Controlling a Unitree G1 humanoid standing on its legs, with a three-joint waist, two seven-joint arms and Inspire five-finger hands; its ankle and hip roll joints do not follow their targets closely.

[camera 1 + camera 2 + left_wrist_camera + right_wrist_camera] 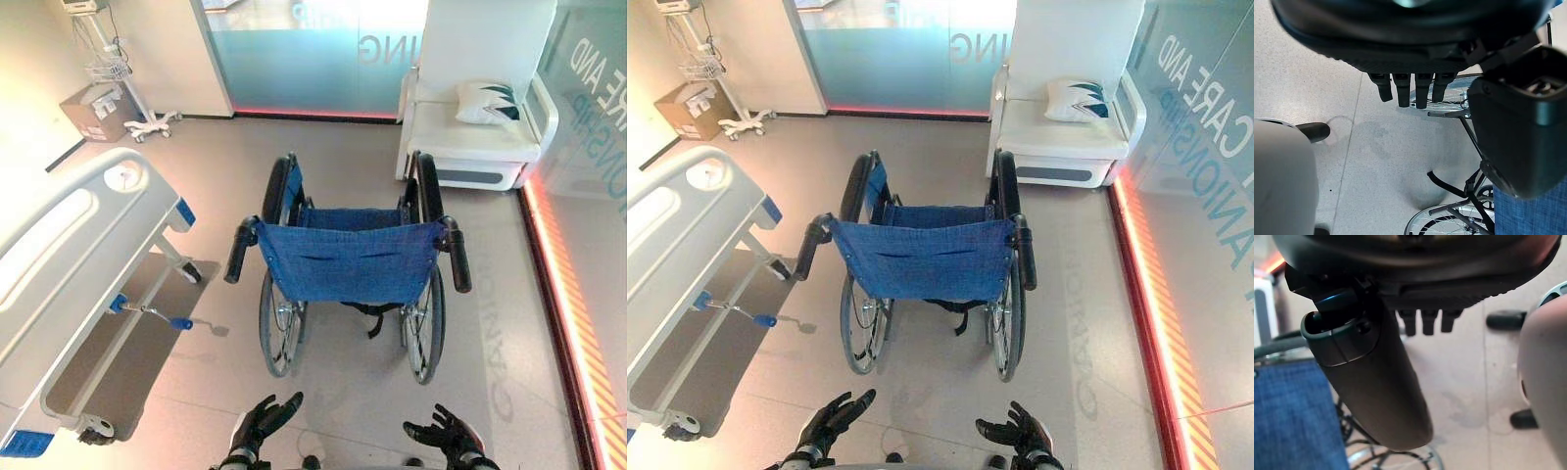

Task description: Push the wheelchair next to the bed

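Observation:
A wheelchair point(343, 259) with a blue fabric back stands in the middle of the floor, its back toward me. Its two black push handles point(238, 253) point(457, 257) stick out at either side. The white bed point(73, 264) with blue corner bumpers lies to the left, a gap of floor between it and the chair. My left hand point(263, 420) and right hand point(443, 433) hover low near me, well short of the handles. Both hands are open and hold nothing, fingers point(1405, 88) relaxed.
A white armchair point(475, 132) with a cushion stands at the far right by a glass wall. A wheeled stand point(132, 93) and a cardboard box point(96, 110) sit at the far left. A blue crank handle point(157, 315) sticks out from the bed's foot. A red-lit strip point(563, 323) runs along the right wall.

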